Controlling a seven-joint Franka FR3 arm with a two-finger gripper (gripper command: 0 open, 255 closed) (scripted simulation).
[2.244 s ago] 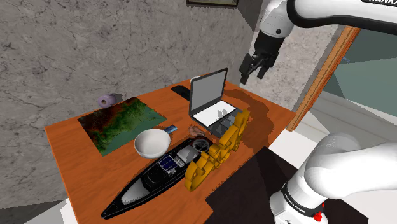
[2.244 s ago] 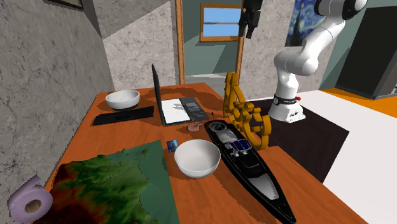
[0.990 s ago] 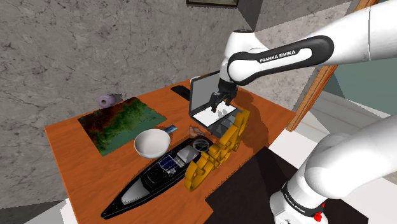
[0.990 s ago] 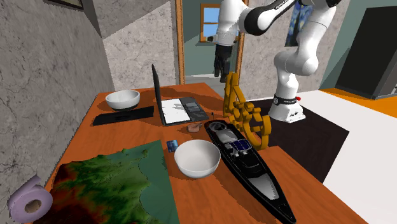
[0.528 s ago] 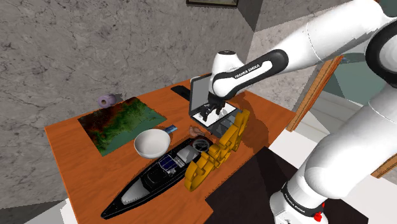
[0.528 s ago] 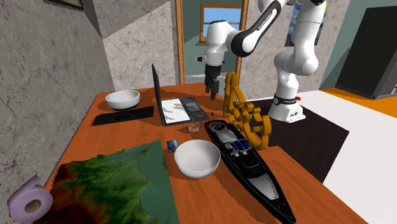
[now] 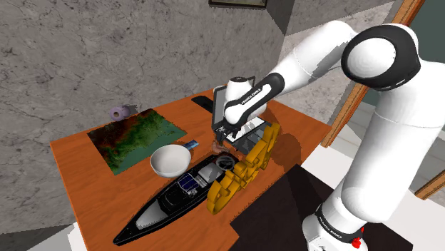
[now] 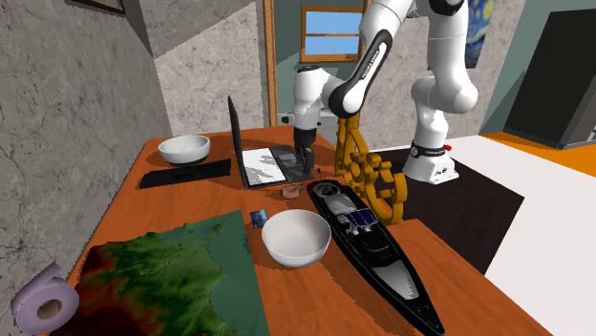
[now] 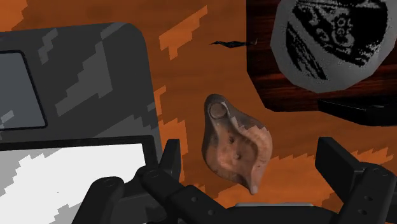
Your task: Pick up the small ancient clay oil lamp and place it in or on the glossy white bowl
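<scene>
Brings gripper (image 9: 251, 159) down from above the laptop (image 7: 232, 107) to just over the clay oil lamp (image 9: 235, 146), fingers (image 9: 169, 156) apart on either side, not touching it. Finds lamp flat on the table (image 7: 78, 178) between laptop and boat model (image 7: 178, 192), so grasp looks imminent. Shows white bowl (image 7: 165, 170) empty, near the lamp on the shoulder view's left.

1. Laptop (image 8: 267, 164), dark grey, open, screen upright; base just beside one of the fingers (image 9: 170, 160).
2. Model boat (image 8: 368, 234), black, long and slim; one end near the fingers.
3. Chain-link sculpture (image 8: 372, 177), golden-orange; alongside the boat, near the fingers.
4. Relief map (image 7: 139, 135), green and brown, flat; well apart from the fingers.
5. Tape roll (image 7: 120, 112), lavender; beyond the map, well apart from the fingers.
6. Table (image 7: 85, 185), orange wood grain; beneath the fingers.
</scene>
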